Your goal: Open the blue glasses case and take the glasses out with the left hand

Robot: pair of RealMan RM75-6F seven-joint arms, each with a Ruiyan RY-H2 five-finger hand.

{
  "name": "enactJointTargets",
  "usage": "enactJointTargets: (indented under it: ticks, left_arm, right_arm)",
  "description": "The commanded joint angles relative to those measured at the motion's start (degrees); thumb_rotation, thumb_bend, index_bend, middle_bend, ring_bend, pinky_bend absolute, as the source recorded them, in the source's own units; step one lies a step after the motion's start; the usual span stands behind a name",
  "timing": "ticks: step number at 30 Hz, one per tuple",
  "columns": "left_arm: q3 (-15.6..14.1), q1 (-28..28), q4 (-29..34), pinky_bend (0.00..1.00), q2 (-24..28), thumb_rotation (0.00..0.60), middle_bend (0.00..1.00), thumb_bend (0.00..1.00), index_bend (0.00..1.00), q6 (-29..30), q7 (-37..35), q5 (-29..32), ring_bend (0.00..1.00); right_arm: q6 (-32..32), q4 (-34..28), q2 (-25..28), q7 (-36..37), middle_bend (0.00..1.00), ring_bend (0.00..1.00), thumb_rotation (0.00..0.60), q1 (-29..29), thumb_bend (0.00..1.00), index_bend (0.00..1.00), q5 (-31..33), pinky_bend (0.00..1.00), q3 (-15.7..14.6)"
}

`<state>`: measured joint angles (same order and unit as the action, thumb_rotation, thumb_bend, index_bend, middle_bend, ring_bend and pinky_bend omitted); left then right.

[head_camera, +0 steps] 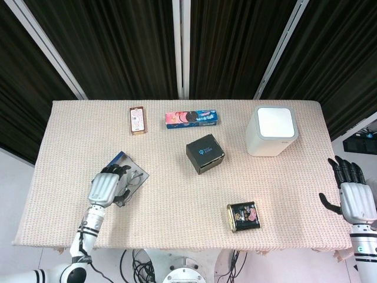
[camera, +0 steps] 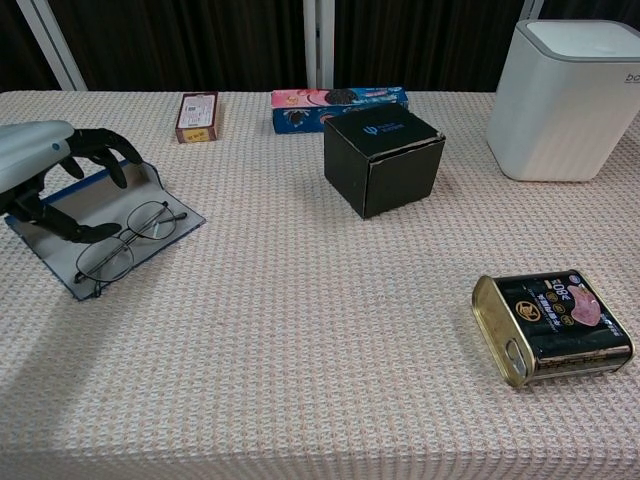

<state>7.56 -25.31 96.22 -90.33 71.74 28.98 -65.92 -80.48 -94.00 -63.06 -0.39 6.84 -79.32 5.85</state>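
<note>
Your left hand (camera: 40, 170) fingers (camera: 95, 145) arch open over the glasses (camera: 125, 240); a careless pinch could flatten the thin frame into the case (camera: 150, 185).

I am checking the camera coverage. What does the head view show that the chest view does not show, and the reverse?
Only the head view shows the right hand, open beside the table's right edge. Only the chest view shows the left hand's fingertips reaching the glasses from the side. Both show the left hand, the open blue glasses case, the black box and the tin.
</note>
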Motion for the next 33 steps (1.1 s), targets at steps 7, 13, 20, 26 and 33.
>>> enactJointTargets:
  ticks: [7, 13, 20, 26, 33]
  left_arm:
    - [2.0, -1.3, 0.3, 0.28, -5.4, 0.6, 0.32, 0.2, 0.21, 1.3, 7.4, 8.3, 0.19]
    - [2.8, -2.1, -1.1, 0.27, -6.8, 0.6, 0.32, 0.19, 0.2, 0.9, 7.1, 9.9, 0.19]
    - [3.1, -2.7, -2.6, 0.27, -7.1, 0.6, 0.32, 0.19, 0.2, 0.8, 6.8, 10.5, 0.19]
    - [2.3, -2.6, -4.4, 0.27, -7.4, 0.6, 0.32, 0.19, 0.19, 1.7, 7.0, 9.5, 0.19]
    - [1.4, -2.5, -6.0, 0.27, -7.9, 0.6, 0.32, 0.19, 0.19, 3.3, 7.8, 7.3, 0.19]
  right_arm:
    - [0.6, 2.6, 0.0, 4.0, 0.0, 0.0, 0.6, 0.0, 0.24, 0.0, -1.2, 0.0, -0.3]
    - [0.7, 3.5, 0.2, 5.1, 0.0, 0.0, 0.6, -0.3, 0.24, 0.0, -0.8, 0.0, -0.3]
    - [1.1, 3.7, -0.2, 4.8, 0.0, 0.0, 0.6, -0.2, 0.24, 0.0, -0.6, 0.0, -0.3]
    - [1.6, 3.6, -0.2, 4.3, 0.0, 0.0, 0.6, 0.0, 0.24, 0.0, -0.5, 0.0, -0.4]
    - [1.6, 3.3, 0.0, 4.1, 0.0, 0.0, 0.6, -0.1, 0.24, 0.0, -0.4, 0.0, -0.4]
